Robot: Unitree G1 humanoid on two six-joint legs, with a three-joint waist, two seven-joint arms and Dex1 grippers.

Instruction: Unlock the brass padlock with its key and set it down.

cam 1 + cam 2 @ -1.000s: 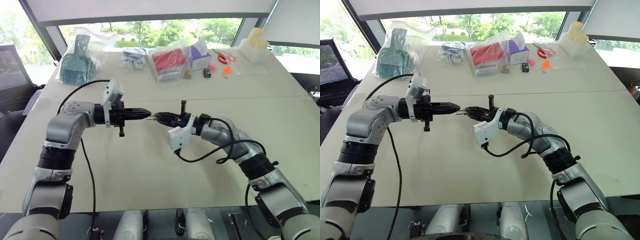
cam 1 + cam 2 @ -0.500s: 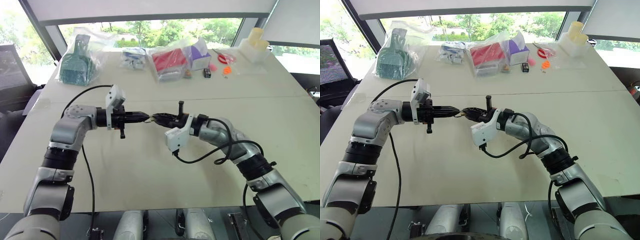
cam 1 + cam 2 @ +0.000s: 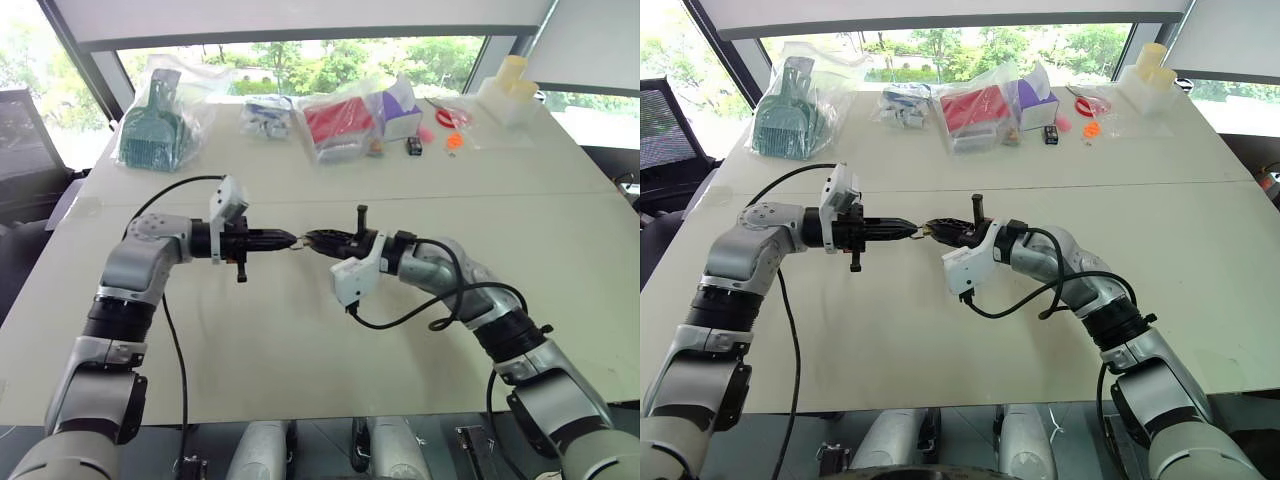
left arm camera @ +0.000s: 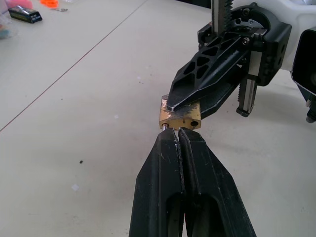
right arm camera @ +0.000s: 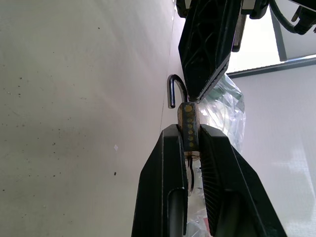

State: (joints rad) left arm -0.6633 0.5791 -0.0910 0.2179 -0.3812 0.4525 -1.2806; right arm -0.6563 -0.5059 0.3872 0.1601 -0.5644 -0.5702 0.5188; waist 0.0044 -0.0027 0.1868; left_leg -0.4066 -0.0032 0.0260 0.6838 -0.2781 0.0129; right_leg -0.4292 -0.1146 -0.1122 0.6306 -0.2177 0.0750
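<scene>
my right gripper (image 5: 190, 143) is clamped on the brass padlock (image 4: 178, 116), holding it up above the counter (image 3: 300, 340) between my two arms. the padlock's shackle (image 5: 174, 91) stands swung open, its free end out of the body. my left gripper (image 4: 178, 137) is pinched fully together, its tips right against the padlock's face, where a small silvery bit of the shackle (image 4: 164, 127) shows at the tips. bagged items (image 3: 340, 120) lie well beyond both grippers at the counter's far edge.
</scene>
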